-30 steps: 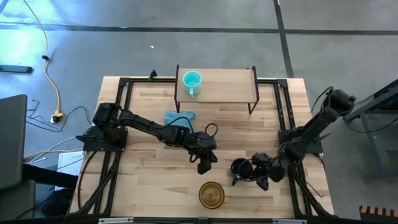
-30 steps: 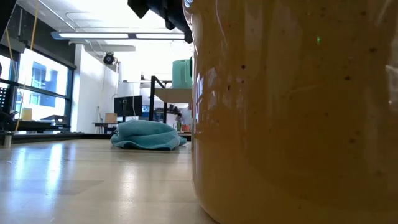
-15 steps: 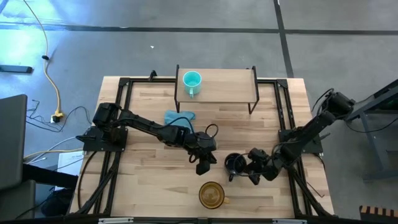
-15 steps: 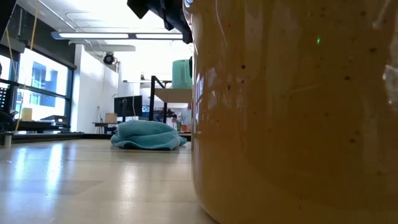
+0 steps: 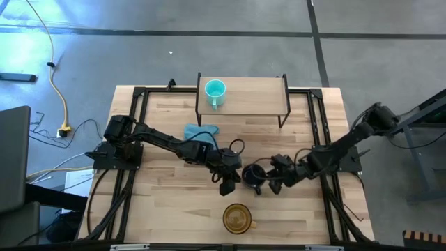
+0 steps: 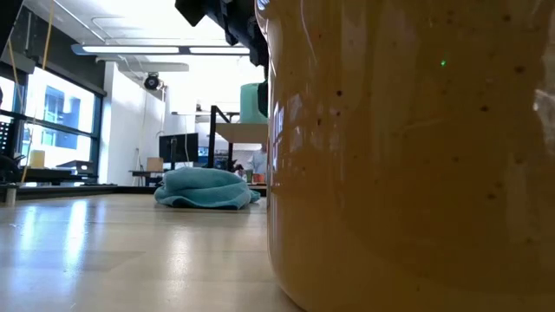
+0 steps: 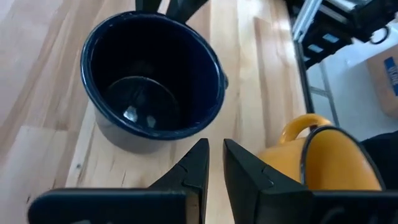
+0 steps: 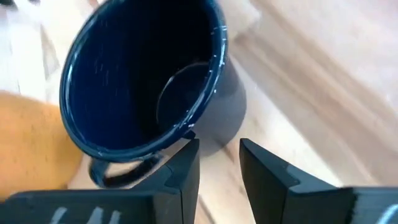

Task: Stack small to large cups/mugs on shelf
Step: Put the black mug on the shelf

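Right gripper (image 5: 270, 183) pushes the black mug (image 5: 252, 176) along the table: its two fingers are both outside the mug, with no wall between them, seen clearly in the right wrist view (image 8: 217, 168). Mug stands upright on the table, handle turned toward the fingers' side.

Left gripper (image 5: 227, 183) waits just beside the mug on the opposite side, fingers (image 7: 196, 165) nearly together and gripping nothing.

Amber mug (image 5: 237, 218) stands on the table near both grippers, toward the front edge. Turquoise mug (image 5: 214, 90) stands on the shelf (image 5: 258, 97), well apart from the grippers, across the table. Blue-teal cloth (image 5: 201, 131) lies between.

Judgement: step in hand is bringing the black mug across the table toward the left gripper. A push gives no firm hold, so travel slowly, keep the mug level, and don't bump the waiting left gripper.
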